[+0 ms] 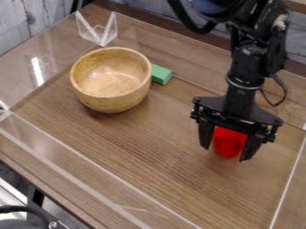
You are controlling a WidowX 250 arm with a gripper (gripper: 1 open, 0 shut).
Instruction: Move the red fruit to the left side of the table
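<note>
The red fruit (228, 140) rests on the brown wood-grain table (131, 148) at the right side. My black gripper (230, 143) hangs straight down over it with its jaws spread wide, one finger on each side of the fruit. The fingers straddle the fruit without visibly pressing on it. Its leafy cap is hidden by the gripper body.
A wooden bowl (111, 79) stands at the left centre of the table. A flat green block (160, 75) lies just right of the bowl. Low clear acrylic walls (48, 152) border the tabletop, and a clear folded piece (96, 29) stands at the back.
</note>
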